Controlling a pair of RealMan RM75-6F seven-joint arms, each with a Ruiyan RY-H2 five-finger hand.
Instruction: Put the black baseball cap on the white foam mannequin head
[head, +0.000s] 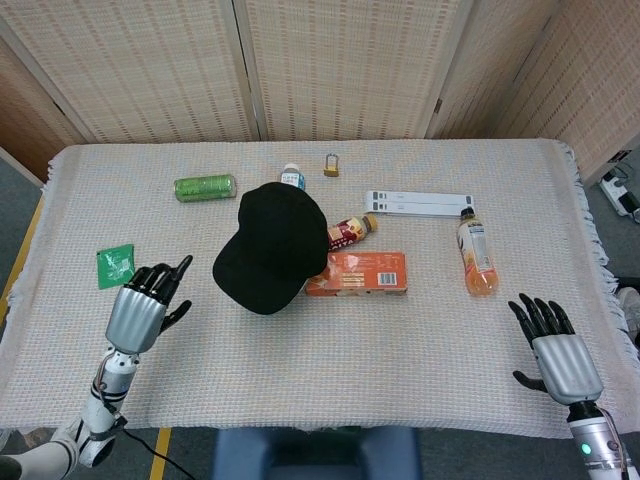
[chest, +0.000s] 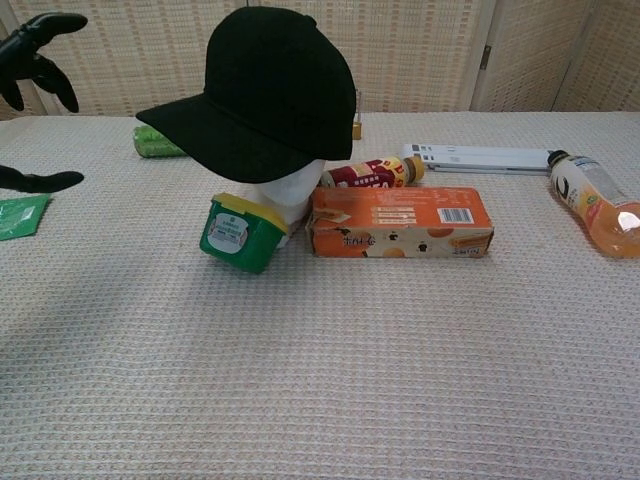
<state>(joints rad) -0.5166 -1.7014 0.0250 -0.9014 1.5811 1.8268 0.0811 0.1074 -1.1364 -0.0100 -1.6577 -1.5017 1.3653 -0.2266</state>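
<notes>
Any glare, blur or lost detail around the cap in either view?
Head view: even light, sharp, but the cap reads as a flat black shape and hides the mannequin head. Chest view: no glare, cap also featureless, left hand cropped at the frame edge.
</notes>
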